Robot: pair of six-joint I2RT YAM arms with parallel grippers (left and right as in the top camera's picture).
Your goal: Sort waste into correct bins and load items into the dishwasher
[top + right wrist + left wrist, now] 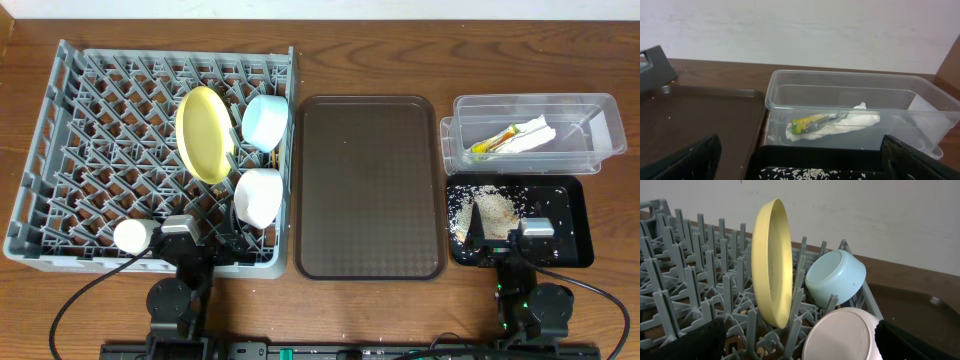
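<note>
The grey dish rack [60,150] holds the yellow plate [204,133] upright on edge. To the plate's right are the light blue bowl [265,121] and the pink-white bowl [258,196], and the white cup [131,235] is at the front left. I cannot make out the chopsticks. The clear tub [590,110] holds the green-and-yellow wrapper [495,142] and the napkin [530,135]. Rice scraps [490,210] lie in the black tray [572,225]. My left gripper [190,240] is open and empty at the rack's front edge. My right gripper [525,240] is open and empty at the black tray's front.
A large brown serving tray [368,185] lies between the rack and the bins, with nothing on it. In the left wrist view the plate [771,262], blue bowl [835,277] and pink-white bowl [840,335] stand among the pegs. A white wall is behind the table.
</note>
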